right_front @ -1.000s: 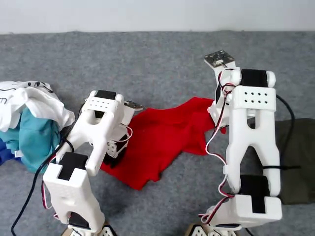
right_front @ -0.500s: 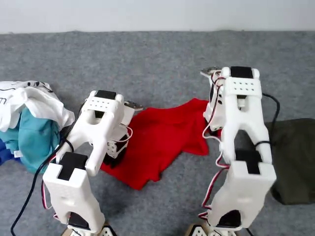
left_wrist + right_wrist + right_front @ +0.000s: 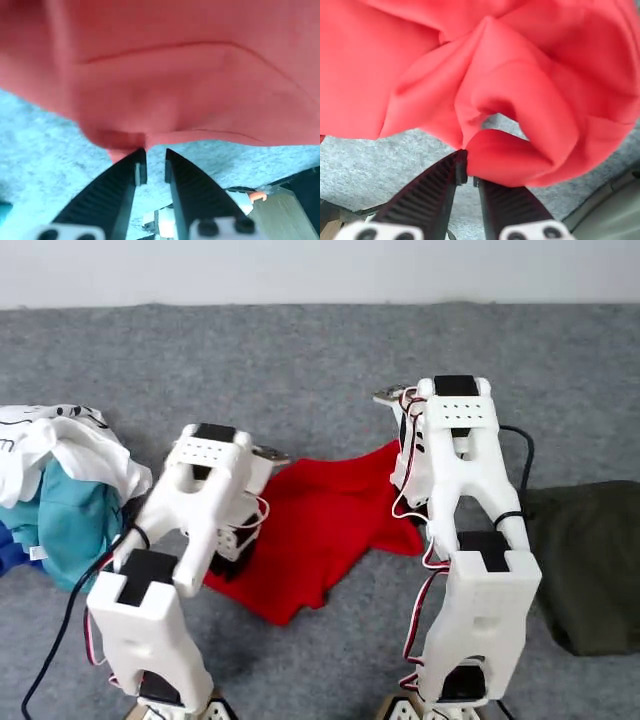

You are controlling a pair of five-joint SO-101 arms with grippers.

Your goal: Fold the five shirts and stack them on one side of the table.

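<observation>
The red shirt [image 3: 320, 530] lies crumpled and unfolded on the grey desk [image 3: 300, 370], and only the right arm has hold of it. The left arm [image 3: 200, 500] bends down over the red shirt's edge on its own side. In the left wrist view the left gripper [image 3: 154, 157] has its fingers [image 3: 125, 185] nearly together, with nothing between them and the red shirt's hem right at their tips; the cloth spreads out beyond them with the desk showing beneath its edge. The right arm [image 3: 455, 460] stands over the opposite edge of the red shirt. In the right wrist view the right gripper [image 3: 469, 175] has its fingers [image 3: 430, 195] pressed close on a gathered fold, with the cloth bunching into deep creases around the tips. Well apart from the red shirt, past the left arm, sits a loose heap: a white shirt [image 3: 60, 445] on top, a teal shirt [image 3: 70, 520] under it, and a sliver of blue cloth [image 3: 8, 550] at the heap's foot. Beyond the right arm from the red shirt, a dark olive shirt [image 3: 590, 560] lies flat on the desk, not touching the red shirt.
</observation>
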